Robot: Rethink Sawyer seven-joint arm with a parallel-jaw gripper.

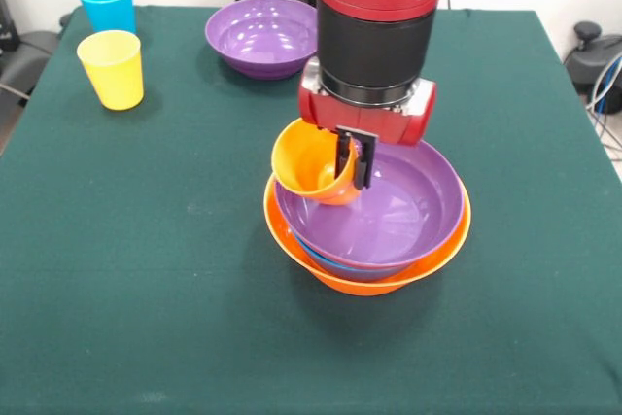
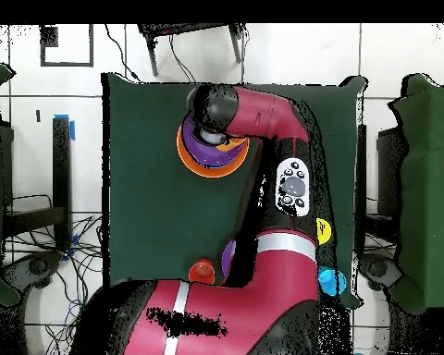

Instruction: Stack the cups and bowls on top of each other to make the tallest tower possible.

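The tower stands mid-table: a large orange bowl (image 1: 428, 261) as base, a blue bowl's rim (image 1: 326, 262) showing inside it, and a wide purple bowl (image 1: 408, 211) on top. My gripper (image 1: 352, 167) is shut on the wall of an orange cup (image 1: 306, 164). It holds the cup tilted, mouth toward the camera, over the purple bowl's left rim. In the overhead view the arm covers the gripper, and the tower (image 2: 184, 148) shows beside it. The second purple bowl (image 1: 260, 36), the light blue cup (image 1: 107, 4) and the yellow cup (image 1: 113, 68) stand apart at the back.
In the overhead view a red-orange cup (image 2: 202, 271) stands near the robot's base, with the yellow cup (image 2: 325, 231) and light blue cup (image 2: 332, 280) at the right. The second purple bowl (image 2: 228, 259) shows partly under the arm. The green bowl is out of view.
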